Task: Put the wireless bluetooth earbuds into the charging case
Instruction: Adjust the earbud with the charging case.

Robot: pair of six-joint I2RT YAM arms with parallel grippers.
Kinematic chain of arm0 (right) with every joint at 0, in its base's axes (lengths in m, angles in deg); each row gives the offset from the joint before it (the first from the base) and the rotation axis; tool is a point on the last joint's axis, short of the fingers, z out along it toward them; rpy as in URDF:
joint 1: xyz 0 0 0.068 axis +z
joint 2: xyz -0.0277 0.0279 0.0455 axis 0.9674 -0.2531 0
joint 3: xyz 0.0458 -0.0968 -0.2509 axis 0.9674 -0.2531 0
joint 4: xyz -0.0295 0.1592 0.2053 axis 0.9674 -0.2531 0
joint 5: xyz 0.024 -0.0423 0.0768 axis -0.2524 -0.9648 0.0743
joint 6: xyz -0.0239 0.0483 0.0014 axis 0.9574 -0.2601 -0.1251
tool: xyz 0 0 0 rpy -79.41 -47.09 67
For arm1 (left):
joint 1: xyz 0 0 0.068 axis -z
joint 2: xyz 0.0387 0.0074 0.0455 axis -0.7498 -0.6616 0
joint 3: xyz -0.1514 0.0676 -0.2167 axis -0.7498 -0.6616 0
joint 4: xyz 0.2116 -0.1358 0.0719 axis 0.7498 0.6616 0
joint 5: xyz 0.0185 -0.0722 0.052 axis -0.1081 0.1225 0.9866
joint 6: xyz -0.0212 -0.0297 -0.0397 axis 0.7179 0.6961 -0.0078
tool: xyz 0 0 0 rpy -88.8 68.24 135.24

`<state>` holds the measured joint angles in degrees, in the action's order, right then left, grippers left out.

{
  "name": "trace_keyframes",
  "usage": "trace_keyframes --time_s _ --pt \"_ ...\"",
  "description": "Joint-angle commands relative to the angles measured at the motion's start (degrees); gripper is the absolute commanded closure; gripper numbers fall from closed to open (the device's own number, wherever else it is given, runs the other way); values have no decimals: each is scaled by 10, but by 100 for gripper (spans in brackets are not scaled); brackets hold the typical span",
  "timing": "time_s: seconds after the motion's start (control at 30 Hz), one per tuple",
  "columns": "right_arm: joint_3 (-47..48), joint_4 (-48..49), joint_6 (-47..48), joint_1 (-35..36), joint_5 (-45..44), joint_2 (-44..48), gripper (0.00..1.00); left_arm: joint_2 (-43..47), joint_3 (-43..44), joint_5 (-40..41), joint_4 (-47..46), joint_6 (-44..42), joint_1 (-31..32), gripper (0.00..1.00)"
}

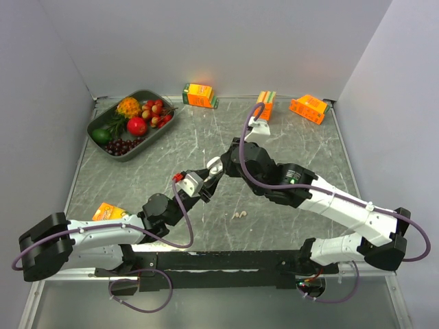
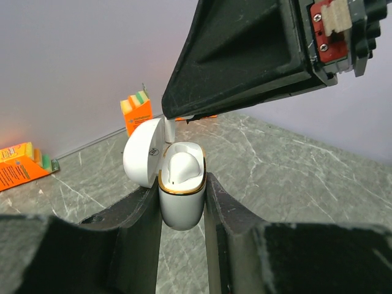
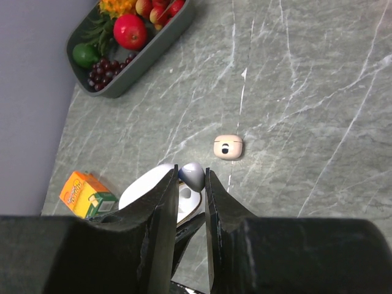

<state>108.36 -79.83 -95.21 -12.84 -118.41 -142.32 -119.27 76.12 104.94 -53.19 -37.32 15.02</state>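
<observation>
Earbud poised over case
Centre frame, left jaws clamp the open case (image 2: 180,202); right jaws pinch an earbud (image 3: 192,176), likely light and slick, by its bulb just above. Two more earbuds lie on the bench (image 1: 309,137), lower centre.

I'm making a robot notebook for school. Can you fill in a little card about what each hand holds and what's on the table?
left gripper: shut on the open case
right gripper: shut on the held earbud, just above the case
table middle: two loose earbuds lying side by side
back left: fruit tray
cartons: three along the back, one beside the left arm
</observation>
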Motion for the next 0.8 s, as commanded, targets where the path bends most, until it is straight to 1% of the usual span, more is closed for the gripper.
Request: trace_keyframes --time_s 0.0,0.3,0.77 --pt "-4 22 13 10 -13 -1 100 7 26 7 -13 8 5 99" --pt "-12 20 14 18 -32 6 100 4 41 22 10 19 4 99" --pt "-20 18 12 19 -40 6 100 15 35 27 9 23 4 99"
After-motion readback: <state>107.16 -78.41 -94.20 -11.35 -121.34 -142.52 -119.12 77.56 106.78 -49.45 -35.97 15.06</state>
